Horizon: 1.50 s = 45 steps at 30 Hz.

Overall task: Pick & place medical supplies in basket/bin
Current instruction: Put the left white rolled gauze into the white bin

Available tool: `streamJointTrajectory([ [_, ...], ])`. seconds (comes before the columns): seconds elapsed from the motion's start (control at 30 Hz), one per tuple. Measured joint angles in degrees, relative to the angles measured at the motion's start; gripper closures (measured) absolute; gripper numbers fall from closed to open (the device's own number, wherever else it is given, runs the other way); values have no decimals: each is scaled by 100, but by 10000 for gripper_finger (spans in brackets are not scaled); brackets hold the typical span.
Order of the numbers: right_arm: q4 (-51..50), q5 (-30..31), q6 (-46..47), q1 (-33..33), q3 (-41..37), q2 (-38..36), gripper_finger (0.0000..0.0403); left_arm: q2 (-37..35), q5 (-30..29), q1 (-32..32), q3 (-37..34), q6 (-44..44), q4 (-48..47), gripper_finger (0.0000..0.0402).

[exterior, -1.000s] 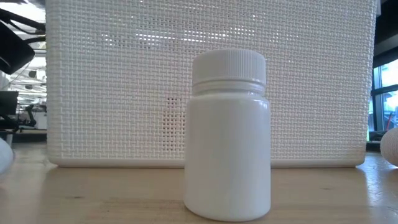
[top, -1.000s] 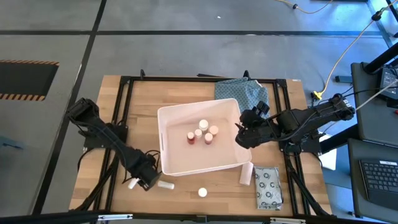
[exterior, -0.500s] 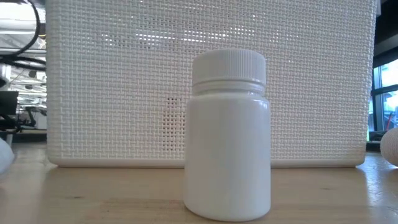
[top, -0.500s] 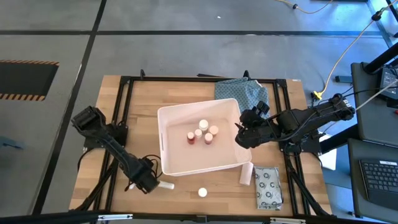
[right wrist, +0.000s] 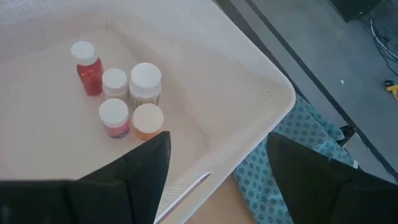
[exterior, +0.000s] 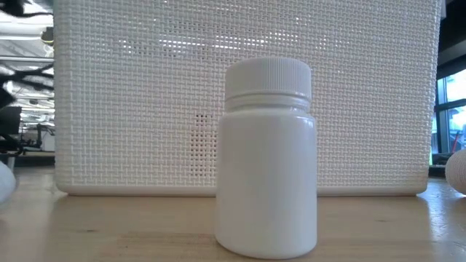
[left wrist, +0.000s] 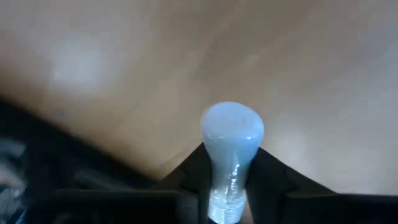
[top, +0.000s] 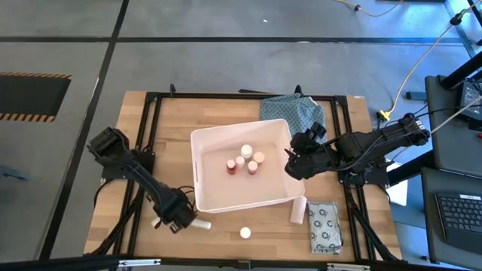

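Presently — left gripper [left wrist: 229, 186] closed on short white tube [left wrist: 231, 149]; lift straight, clear tub [top: 202, 197] rim. Right gripper [right wrist: 214, 171] half-open, empty.

You get no readable text, label, brand or number anywhere; packet [top: 324, 226] print shows rings only.

Bare wood lies open along the bench [top: 162, 135] left of the white tub [top: 205, 197] and across the far strip behind it. The tub fills the middle. At the front edge, passage is narrow: a white tube [top: 200, 223] sits in the left end effector [top: 179, 220], a small bottle [top: 245, 233] stands alone, and another tube [top: 298, 211] and packet [top: 324, 226] crowd the right. The right end effector [top: 295, 163], fingers apart, blocks the tub's right wall beside the cloth [top: 301, 113].
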Motion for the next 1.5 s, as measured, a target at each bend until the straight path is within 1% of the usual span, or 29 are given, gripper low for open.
streamJointTrajectory([
  [0.07,0,2,0,0,0,0,136,-150,19,29,106,-27,-559,348],
  [0.13,0,0,-4,0,0,0,136,-347,-58,25,230,-87,-1132,355],
  [0.23,0,2,-106,0,0,0,136,-757,-419,-27,494,-371,-1811,353],
  [0.3,3,2,-109,0,0,0,136,-1033,-884,-77,685,-570,-2314,348],
  [0.4,9,2,-111,0,0,0,136,-1427,-1794,-170,1032,-794,-2939,346],
  [0.47,11,2,-109,0,0,0,136,-1655,-2433,-238,1239,-824,-3347,347],
  [0.53,17,2,-109,0,0,0,136,-1874,-2869,-322,1464,-779,-3654,347],
  [0.6,17,2,-96,0,0,0,136,-2160,-3172,-385,1559,-692,-3668,347],
  [0.63,17,0,-81,0,0,0,136,-2345,-3449,-405,1579,-569,-3604,347],
  [0.77,17,0,17,0,0,0,136,-2892,-5264,-420,1700,-219,-3668,347],
  [0.9,46,0,23,2,-70,-2,136,-3308,-6738,-382,1830,373,-3568,344],
  [1.0,118,1,55,0,-215,-3,136,-3517,-7829,-365,1853,1153,-3018,342],
  [1.03,155,2,52,0,-289,-7,136,-3565,-8117,-336,1854,1509,-2699,342],
  [1.07,187,-1,46,0,-353,-4,136,-3602,-8244,-284,1856,1889,-2331,342],
  [1.1,210,-6,44,0,-402,-2,136,-3623,-8190,-201,1857,2306,-1936,342],
  [1.17,240,-2,133,0,-475,-4,136,-3610,-7763,71,1857,3292,-1076,342],
  [1.23,236,-6,205,0,-509,-4,136,-3453,-7408,368,1857,4361,-176,342],
  [1.37,120,-9,220,-2,-517,-60,136,-3125,-6429,980,1859,6182,1258,341],
  [1.43,111,-9,282,-23,-518,-198,136,-2962,-5953,1366,1859,6710,1620,341],
  [1.5,87,-52,333,-33,-518,-408,136,-2834,-5514,1730,1857,6923,1757,341],
])
